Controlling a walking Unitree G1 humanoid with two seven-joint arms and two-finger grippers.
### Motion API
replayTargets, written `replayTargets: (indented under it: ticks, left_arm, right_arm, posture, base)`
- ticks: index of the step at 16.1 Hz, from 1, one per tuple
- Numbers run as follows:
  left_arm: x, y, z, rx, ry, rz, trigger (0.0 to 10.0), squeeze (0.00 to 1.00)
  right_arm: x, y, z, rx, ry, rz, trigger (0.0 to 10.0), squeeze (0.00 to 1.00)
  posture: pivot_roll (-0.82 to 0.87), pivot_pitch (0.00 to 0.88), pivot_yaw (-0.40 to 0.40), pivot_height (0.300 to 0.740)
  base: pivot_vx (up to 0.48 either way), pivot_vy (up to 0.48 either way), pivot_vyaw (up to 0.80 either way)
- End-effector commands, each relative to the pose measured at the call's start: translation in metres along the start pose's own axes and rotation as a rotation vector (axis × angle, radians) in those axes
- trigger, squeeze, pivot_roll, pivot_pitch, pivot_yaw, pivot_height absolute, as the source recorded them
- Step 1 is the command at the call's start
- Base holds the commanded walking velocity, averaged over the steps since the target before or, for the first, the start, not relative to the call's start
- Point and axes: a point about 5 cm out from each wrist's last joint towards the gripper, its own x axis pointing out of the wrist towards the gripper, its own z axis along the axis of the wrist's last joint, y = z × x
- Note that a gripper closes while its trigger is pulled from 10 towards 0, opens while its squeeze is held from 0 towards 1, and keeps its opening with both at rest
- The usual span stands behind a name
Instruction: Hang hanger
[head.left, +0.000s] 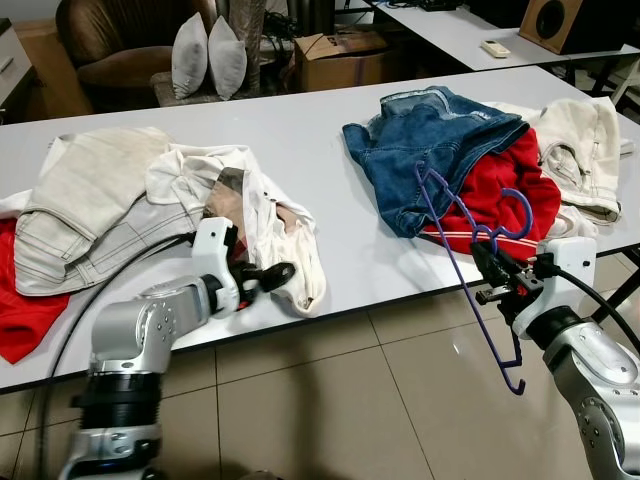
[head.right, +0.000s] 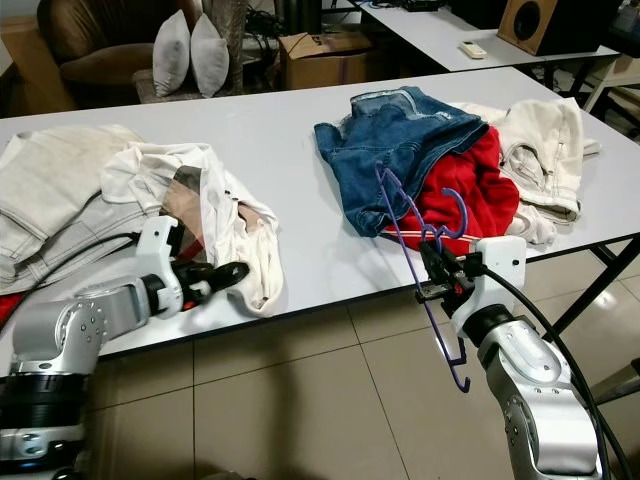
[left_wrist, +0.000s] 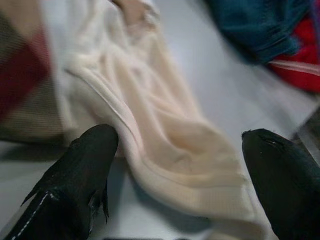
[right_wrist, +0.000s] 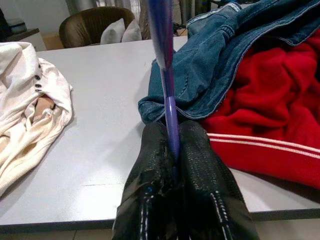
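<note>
A purple wire hanger (head.left: 462, 262) is held tilted over the table's front edge, its hook (head.left: 516, 214) above the red garment (head.left: 512, 190). My right gripper (head.left: 492, 268) is shut on the hanger's bar; in the right wrist view the fingers (right_wrist: 150, 165) pinch the purple rod (right_wrist: 167, 100). My left gripper (head.left: 272, 275) is open at the front edge, next to the hem of a cream shirt (head.left: 262, 205). In the left wrist view the shirt's hem (left_wrist: 170, 165) lies between the two spread fingers (left_wrist: 80, 170).
The white table (head.left: 300, 130) also carries blue jeans (head.left: 430, 140), a cream jacket (head.left: 582, 140) at the right, pale trousers (head.left: 90, 200) and a red cloth (head.left: 20, 320) at the left. Behind it are a cardboard box (head.left: 340, 55), an armchair (head.left: 120, 50) and a second table (head.left: 470, 30).
</note>
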Motion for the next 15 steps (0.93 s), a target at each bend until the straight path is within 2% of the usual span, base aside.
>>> replayTargets:
  ticks: [1,2,3,4,5,6,10,15]
  left_arm:
    - [0.000,0.001,0.002,-0.022,0.002,0.001,10.0,0.00]
    - [0.002,-0.001,-0.005,-0.021,0.029,-0.002,10.0,0.00]
    - [0.003,-0.003,-0.009,-0.030,0.037,-0.005,4.8,0.00]
    - [0.005,-0.005,-0.010,-0.048,0.034,-0.011,3.2,0.00]
    - [0.006,-0.006,-0.010,-0.058,0.029,-0.008,1.2,0.00]
    - [0.008,-0.005,-0.010,-0.067,0.022,0.002,0.0,0.00]
    - [0.010,-0.002,-0.005,-0.052,-0.005,0.031,0.0,0.00]
    - [0.012,-0.006,-0.003,0.039,-0.034,0.049,0.0,0.00]
  right_arm:
    - [0.000,0.002,0.005,-0.010,-0.012,0.010,10.0,0.00]
    - [0.001,0.002,0.005,-0.011,-0.011,0.014,10.0,0.00]
    - [0.001,0.002,0.005,-0.012,-0.010,0.016,10.0,0.00]
    - [0.002,0.002,0.005,-0.013,-0.010,0.017,10.0,0.00]
    - [0.002,0.002,0.006,-0.013,-0.010,0.018,10.0,0.00]
    - [0.003,0.003,0.006,-0.014,-0.011,0.020,10.0,0.00]
    - [0.004,0.006,0.004,-0.006,-0.012,0.028,10.0,0.00]
    - [0.004,0.005,0.005,-0.037,0.007,0.064,10.0,0.00]
  posture:
    - [-0.08,0.006,0.044,0.740]
    - [-0.08,0.006,0.042,0.740]
    - [-0.08,0.005,0.041,0.740]
    - [-0.08,0.005,0.041,0.740]
    - [-0.08,0.004,0.041,0.740]
    - [-0.08,0.004,0.043,0.740]
    - [-0.07,0.009,0.037,0.740]
    - [-0.08,0.015,0.037,0.740]
  base:
    - [0.000,0.000,0.00]
    - [0.000,0.000,0.00]
    - [0.000,0.000,0.00]
    - [0.000,0.000,0.00]
    - [0.000,0.000,0.00]
    - [0.000,0.000,0.00]
    - [0.000,0.000,0.00]
    - [0.000,0.000,0.00]
